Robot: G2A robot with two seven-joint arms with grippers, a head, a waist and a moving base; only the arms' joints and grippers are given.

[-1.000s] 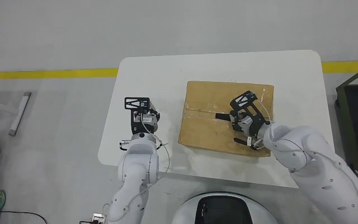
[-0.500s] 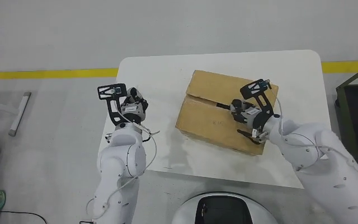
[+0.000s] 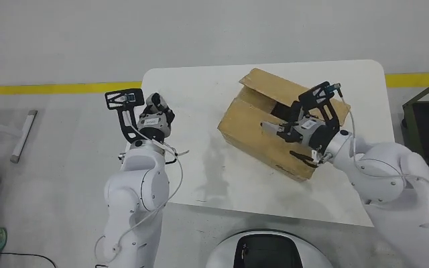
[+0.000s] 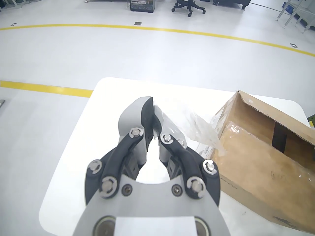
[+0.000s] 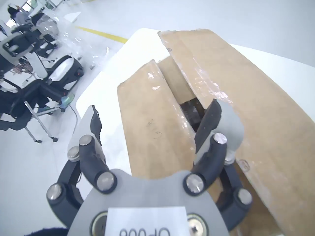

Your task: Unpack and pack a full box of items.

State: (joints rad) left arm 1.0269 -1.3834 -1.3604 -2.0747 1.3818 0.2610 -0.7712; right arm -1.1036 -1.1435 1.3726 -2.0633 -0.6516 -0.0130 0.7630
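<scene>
A brown cardboard box [image 3: 244, 124] lies skewed on the right half of the white table [image 3: 201, 94], its top flaps parted along a dark slit. My right gripper [image 3: 278, 134] is open on top of it. In the right wrist view one fingertip [image 5: 211, 116] is in the slit and the near flap [image 5: 147, 104] lies between the jaws of that gripper [image 5: 153, 121]. My left gripper [image 4: 153, 114] is raised over the table's left side [image 3: 124, 99], shut on a strip of clear tape [image 4: 196, 128] that runs to the box corner [image 4: 258, 163].
Bare tabletop lies between the box and the left arm and along the front edge. A dark cart [image 3: 419, 127] stands just off the table's right edge. A yellow line [image 3: 67, 87] crosses the floor, where a grey bar [image 3: 23, 134] lies at far left.
The left gripper has swung away from the box, left and upward. The box has turned clockwise and its flaps have parted. The right gripper has shifted right and farther back with it.
</scene>
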